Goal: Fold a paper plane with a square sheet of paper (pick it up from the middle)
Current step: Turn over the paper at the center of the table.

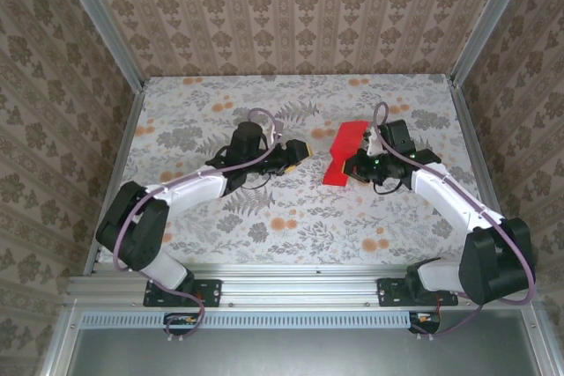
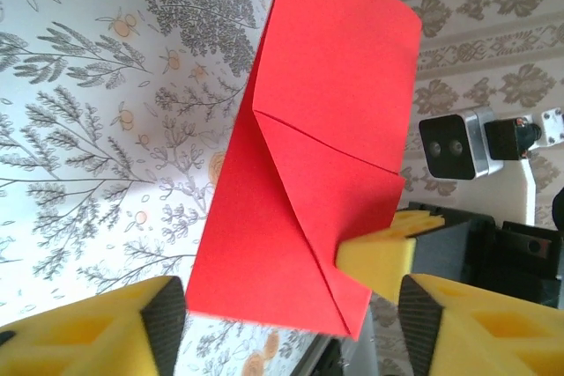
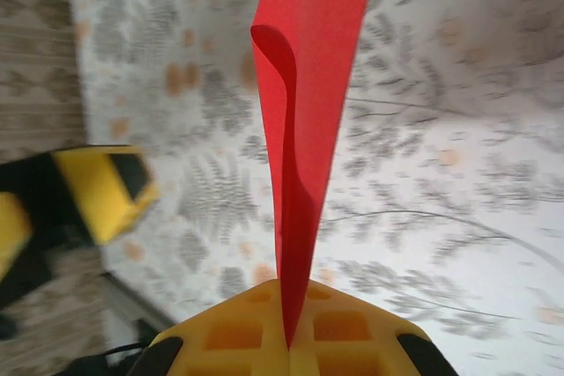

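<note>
The red sheet of paper (image 1: 344,151) is held up off the table, partly folded, with a diagonal crease and a folded flap showing in the left wrist view (image 2: 317,147). My right gripper (image 1: 359,165) is shut on its edge, and in the right wrist view the sheet (image 3: 308,85) rises edge-on out of the closed yellow pads (image 3: 291,341). One right fingertip (image 2: 377,257) pinches the paper's lower right part. My left gripper (image 1: 300,149) stands open just left of the sheet, with its fingers (image 2: 115,332) pointing at it from a little short of it and not touching it.
The floral tablecloth (image 1: 291,217) covers the table, which is walled by patterned panels and metal posts (image 1: 463,94). The right wrist camera (image 2: 454,145) sits close behind the paper. The left gripper's yellow finger (image 3: 97,191) appears at the left of the right wrist view.
</note>
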You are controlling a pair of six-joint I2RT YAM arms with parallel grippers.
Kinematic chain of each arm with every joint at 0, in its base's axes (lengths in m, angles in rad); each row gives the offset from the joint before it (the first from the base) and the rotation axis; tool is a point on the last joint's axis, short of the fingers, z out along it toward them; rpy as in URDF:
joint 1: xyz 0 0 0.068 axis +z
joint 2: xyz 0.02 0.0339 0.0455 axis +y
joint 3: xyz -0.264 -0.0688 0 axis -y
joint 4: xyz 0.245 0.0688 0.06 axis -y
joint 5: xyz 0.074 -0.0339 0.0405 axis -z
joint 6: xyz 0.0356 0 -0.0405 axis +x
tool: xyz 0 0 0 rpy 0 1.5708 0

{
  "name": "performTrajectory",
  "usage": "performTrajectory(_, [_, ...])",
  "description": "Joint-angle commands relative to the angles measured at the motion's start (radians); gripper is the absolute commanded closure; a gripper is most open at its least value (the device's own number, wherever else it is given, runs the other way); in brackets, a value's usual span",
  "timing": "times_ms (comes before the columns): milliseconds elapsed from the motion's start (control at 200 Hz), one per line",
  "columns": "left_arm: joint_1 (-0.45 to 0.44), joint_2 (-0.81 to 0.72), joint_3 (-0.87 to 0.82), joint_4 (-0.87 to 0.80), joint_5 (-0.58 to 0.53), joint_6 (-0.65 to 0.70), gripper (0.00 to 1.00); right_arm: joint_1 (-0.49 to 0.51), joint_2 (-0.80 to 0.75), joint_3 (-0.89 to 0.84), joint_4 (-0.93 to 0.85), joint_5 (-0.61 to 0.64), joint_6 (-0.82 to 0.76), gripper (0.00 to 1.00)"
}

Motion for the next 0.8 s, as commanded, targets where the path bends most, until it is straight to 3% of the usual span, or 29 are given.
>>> performTrajectory(0, [0.006, -0.065, 0.050, -0.173, 0.001, 0.132, 0.27, 0.006, 0.011, 0.067, -0.267, 0.191, -0.198, 0.99])
performTrajectory(210, [0.025, -0.138, 0.040, -0.302, -0.021, 0.210, 0.22, 0.068, 0.071, 0.224, -0.493, 0.500, -0.297, 0.99])
performTrajectory(495, [0.079, -0.158, -0.005, -0.354, 0.021, 0.247, 0.21, 0.202, 0.233, 0.359, -0.672, 0.849, -0.276, 0.98])
performTrajectory(615, [0.112, -0.185, -0.023, -0.393, 0.041, 0.267, 0.21, 0.256, 0.317, 0.392, -0.708, 0.921, -0.257, 0.97])
performTrajectory(795, [0.144, -0.248, -0.066, -0.458, 0.051, 0.296, 0.21, 0.333, 0.429, 0.433, -0.722, 0.930, -0.225, 0.93])
